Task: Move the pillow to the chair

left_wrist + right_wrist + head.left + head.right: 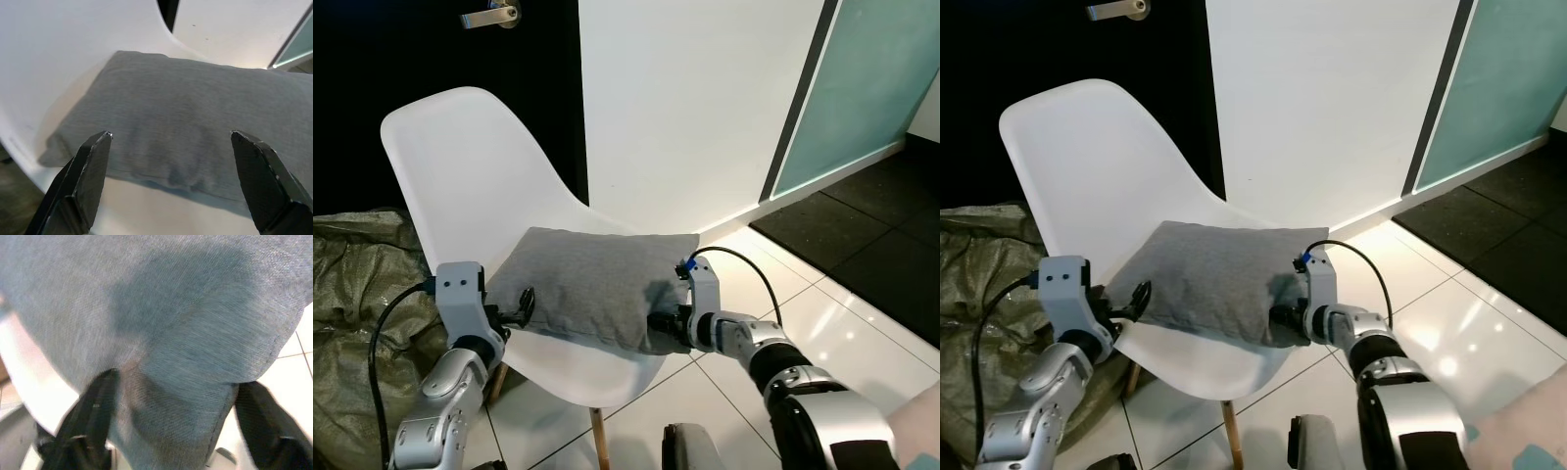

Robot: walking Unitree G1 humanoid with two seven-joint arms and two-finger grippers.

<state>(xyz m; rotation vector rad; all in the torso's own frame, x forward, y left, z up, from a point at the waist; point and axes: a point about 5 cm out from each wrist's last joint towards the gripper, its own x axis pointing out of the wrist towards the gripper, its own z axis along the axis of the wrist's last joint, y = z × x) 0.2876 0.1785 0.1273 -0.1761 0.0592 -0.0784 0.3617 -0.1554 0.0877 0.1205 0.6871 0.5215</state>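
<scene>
Olive-green crumpled sheeting (352,294) lies on the floor at far left, behind the left arm. Left gripper (521,305) sits just off the pillow's left edge; in its wrist view the fingers (90,171) are spread wide with the fabric between them but apart from it, gripping nothing. Looks like it has let go, or is only steadying that side.

Grey pillow (592,284) lies flat on the seat of the white chair (480,186), long side across the seat, back edge near the shell's curve. Its right front corner overhangs the seat edge a little, probably because that end is the one being held.

Right gripper (666,328) is at that front right corner. Its wrist view shows the two fingers (95,406) either side of a bunched fold of cloth, fabric pinched between them, so it appears closed on the pillow; view is blurred, so the grip is judged, not certain.

Judgement: pillow is on the chair already, task nearly done; what is left is releasing the right corner and pulling clear without dragging the pillow off the front edge.

Right of the chair: white wall, frosted glass panel (871,88), glossy tile floor (822,313).
</scene>
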